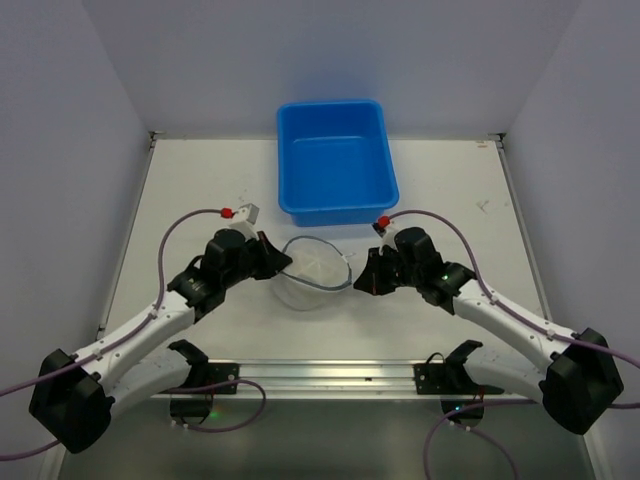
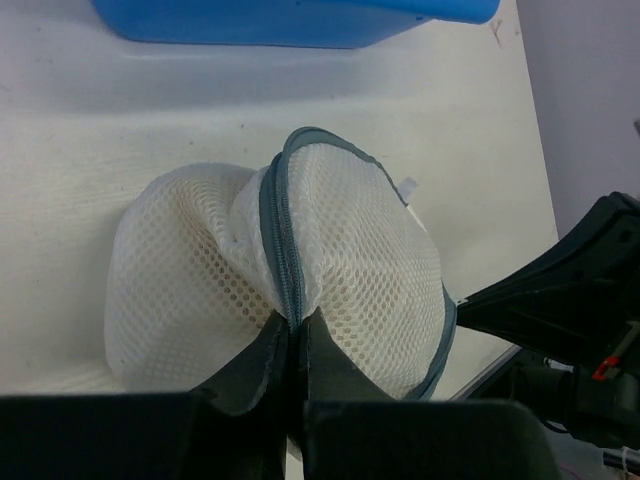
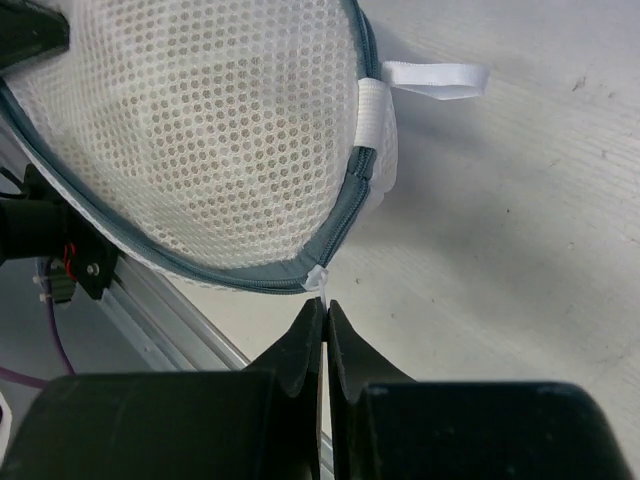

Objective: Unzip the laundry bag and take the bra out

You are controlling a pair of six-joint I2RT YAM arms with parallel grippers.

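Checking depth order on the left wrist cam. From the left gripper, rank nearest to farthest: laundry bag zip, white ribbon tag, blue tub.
1. zip of the laundry bag: pinched in the left gripper, centre of view.
2. white ribbon tag: on the bag's far right side.
3. blue tub: beyond the bag, at the view's top edge.

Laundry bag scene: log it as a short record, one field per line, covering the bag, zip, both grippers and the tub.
laundry bag: white mesh, held up above the table between the two grippers
zip: grey, runs around the rim, looks closed where visible
left gripper: shut on the bag's zip seam
right gripper: shut on a white tab at the bag's rim
blue tub: behind the bag, apart from it
bag contents: cannot tell through the mesh
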